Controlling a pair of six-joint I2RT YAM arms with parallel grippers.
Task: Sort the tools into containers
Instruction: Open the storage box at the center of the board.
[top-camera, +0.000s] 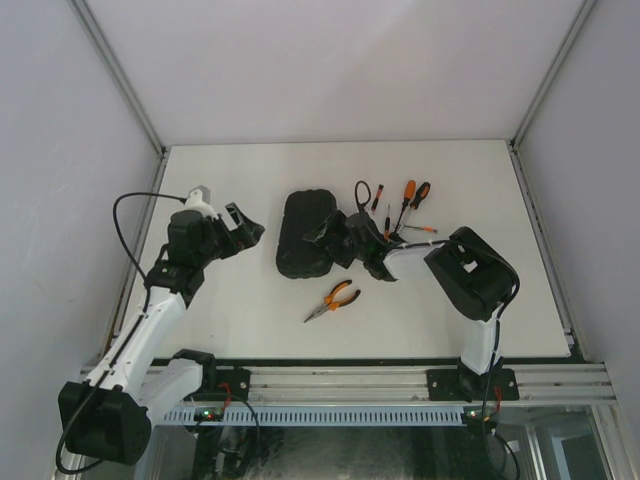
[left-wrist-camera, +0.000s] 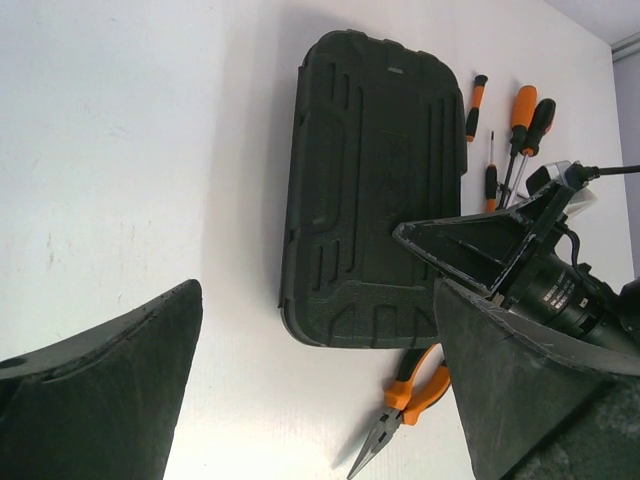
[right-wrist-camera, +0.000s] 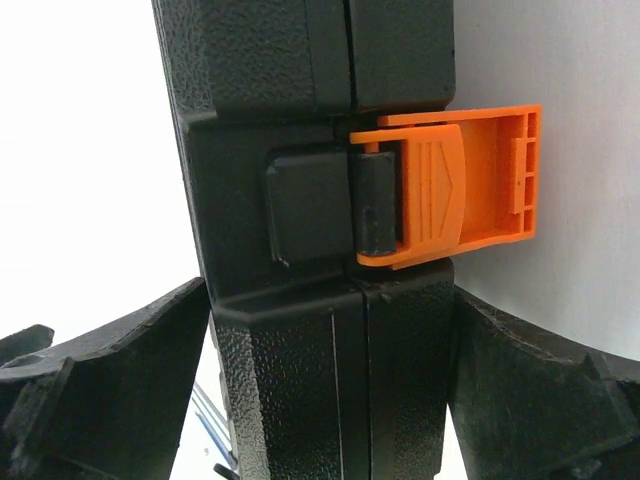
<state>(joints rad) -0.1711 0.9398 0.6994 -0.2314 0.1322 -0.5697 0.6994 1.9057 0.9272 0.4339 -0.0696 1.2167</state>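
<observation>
Right tool straddles the latch edge of the closed case lying mid-desk; you cannot tell whether it squeezes. Left tool hangs spread, empty. Expect a stiff, grainy, bulky shell: lift its lid rim beside the flipped-out orange latch.

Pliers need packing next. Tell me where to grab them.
Grip the pliers across both orange handles, just behind the pivot, coming straight down from above. They lie flat on the table, clear of the case, so a top approach likely suits.
</observation>
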